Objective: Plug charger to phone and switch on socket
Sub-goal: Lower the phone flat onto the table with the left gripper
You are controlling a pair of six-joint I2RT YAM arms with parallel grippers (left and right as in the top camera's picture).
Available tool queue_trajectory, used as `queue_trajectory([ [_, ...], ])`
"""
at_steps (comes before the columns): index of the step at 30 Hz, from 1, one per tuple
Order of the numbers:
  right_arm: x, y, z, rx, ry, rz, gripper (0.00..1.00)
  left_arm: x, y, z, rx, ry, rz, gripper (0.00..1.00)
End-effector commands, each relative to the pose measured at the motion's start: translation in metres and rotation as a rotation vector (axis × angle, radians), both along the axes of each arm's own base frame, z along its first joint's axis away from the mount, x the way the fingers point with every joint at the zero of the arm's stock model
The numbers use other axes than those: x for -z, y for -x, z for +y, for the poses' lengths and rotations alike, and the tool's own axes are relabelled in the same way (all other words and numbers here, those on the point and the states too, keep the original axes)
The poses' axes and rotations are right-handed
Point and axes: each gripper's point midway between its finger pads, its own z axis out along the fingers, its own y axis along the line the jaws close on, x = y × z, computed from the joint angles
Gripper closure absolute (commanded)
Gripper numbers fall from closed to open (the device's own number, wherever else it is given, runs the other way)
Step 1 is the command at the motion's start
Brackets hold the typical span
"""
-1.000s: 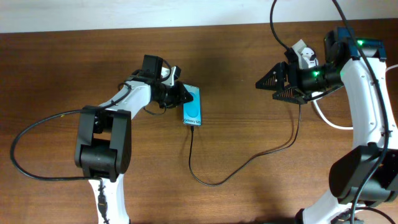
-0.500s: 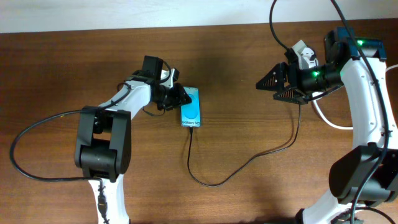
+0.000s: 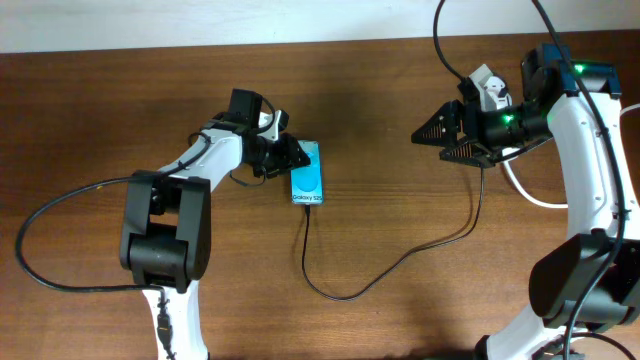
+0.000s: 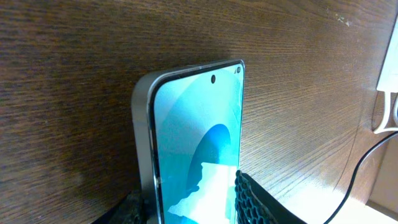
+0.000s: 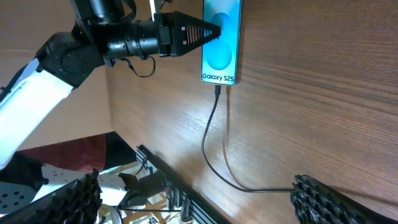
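Note:
The phone (image 3: pixel 309 180) lies on the wooden table with its cyan screen up. It also shows in the left wrist view (image 4: pixel 196 143) and the right wrist view (image 5: pixel 221 43). My left gripper (image 3: pixel 285 155) is opening at the phone's upper left end. The charger, a thin black cable (image 3: pixel 335 293), runs from the phone's bottom edge in a loop toward the right arm (image 5: pixel 211 143). My right gripper (image 3: pixel 452 138) is open wide and empty, held above the table. The white socket (image 3: pixel 488 90) is mostly hidden behind the right arm.
The socket's thick white cord (image 3: pixel 525 190) curves under the right arm. A black arm cable (image 3: pixel 40 215) loops at the left. The table's far edge meets a white wall (image 3: pixel 200 20).
The phone has shifted slightly toward me and turned a little in my left gripper. The right arm has not moved.

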Motion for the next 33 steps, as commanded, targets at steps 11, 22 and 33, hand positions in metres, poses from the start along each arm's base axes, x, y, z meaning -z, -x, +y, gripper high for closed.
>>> queue_trajectory([
  [11, -0.011, 0.0, -0.002, -0.009, 0.017, -0.054, 0.03, 0.021, 0.003, 0.026, -0.045, -0.153, 0.026, 0.56],
  [22, -0.011, 0.0, -0.002, -0.009, 0.017, -0.054, 0.03, 0.025, 0.004, 0.032, -0.053, -0.187, 0.034, 0.54],
  [33, -0.011, 0.0, -0.002, -0.009, 0.017, -0.054, 0.03, 0.028, 0.01, 0.037, -0.057, -0.219, 0.061, 0.54],
])
